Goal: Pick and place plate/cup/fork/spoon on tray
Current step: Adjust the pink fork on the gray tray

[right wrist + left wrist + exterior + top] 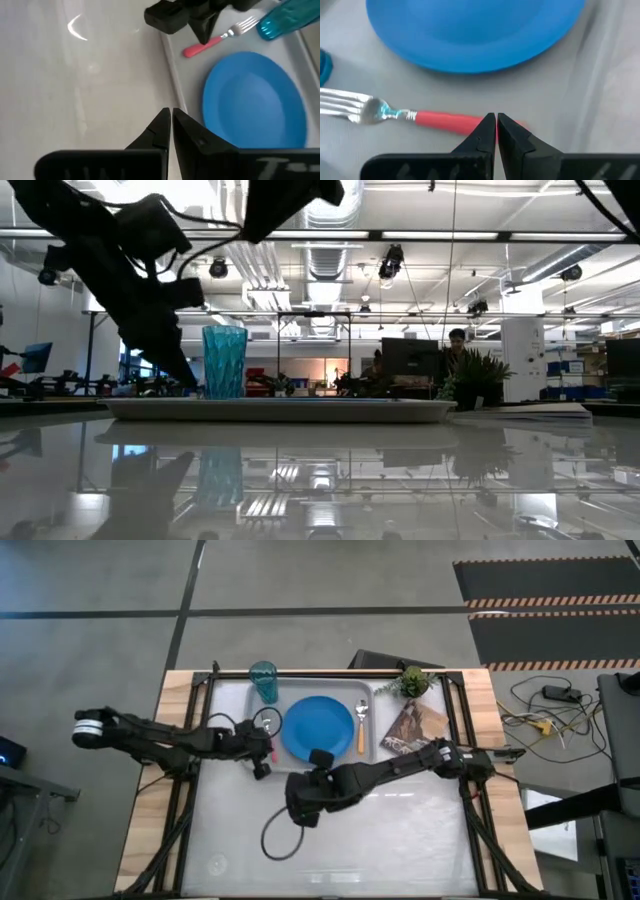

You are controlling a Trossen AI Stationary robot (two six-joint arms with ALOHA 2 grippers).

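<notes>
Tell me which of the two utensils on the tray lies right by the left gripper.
The fork, with the pink-red handle. The shut left gripper hangs over its handle end, left of the plate; the orange-handled spoon lies on the plate's far side.

bright overhead lights, glare on table (pixel 320 480)

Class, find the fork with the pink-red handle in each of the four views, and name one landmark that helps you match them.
High view: fork mostly hidden under the left gripper, left of the plate.
Low view: not visible.
Left wrist view: fork lies across the middle, below the plate.
Right wrist view: fork near the top, above the plate.
Shared landmark: the blue plate.
</notes>
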